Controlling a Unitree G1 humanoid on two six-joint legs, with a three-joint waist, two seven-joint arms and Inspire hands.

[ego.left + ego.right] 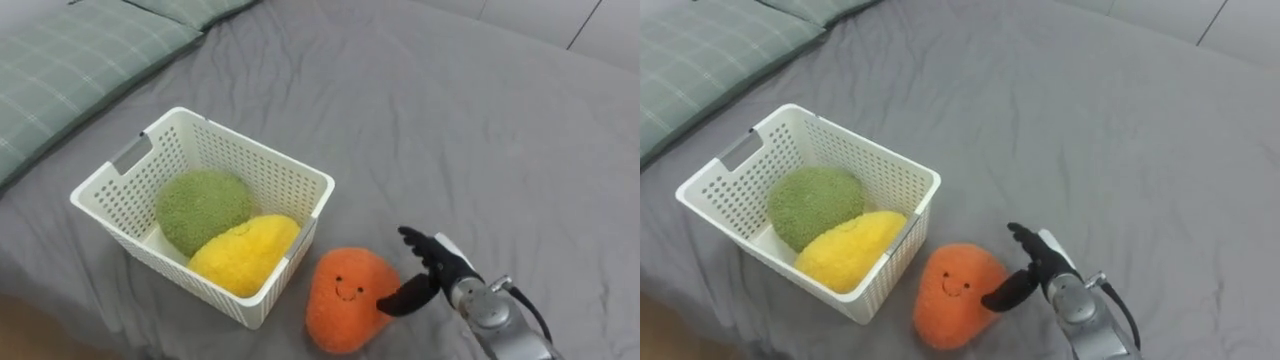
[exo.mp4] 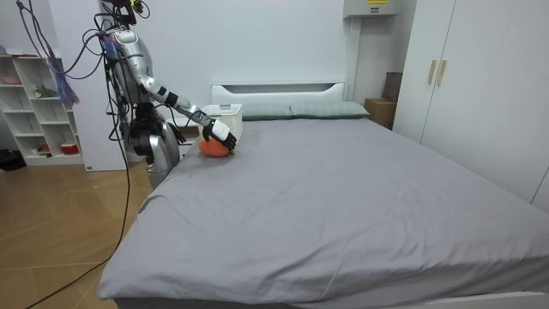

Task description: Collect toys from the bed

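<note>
You are working over a grey bed, and the robot stands at its side up by the pillows. At near right, your right hand is open, fingers spread and straight, with the thumb against the right flank of the orange smiling plush toy. The toy lies on the sheet. Just to its left is the white perforated basket, which holds a green plush and a yellow plush. Checked pillows lie at far left.

A wide bed under a grey sheet has a white headboard and green checked pillows at its head, against a white wall. To the room view's right of the bed stands a white wardrobe. To its left are white shelves and a wooden floor.
</note>
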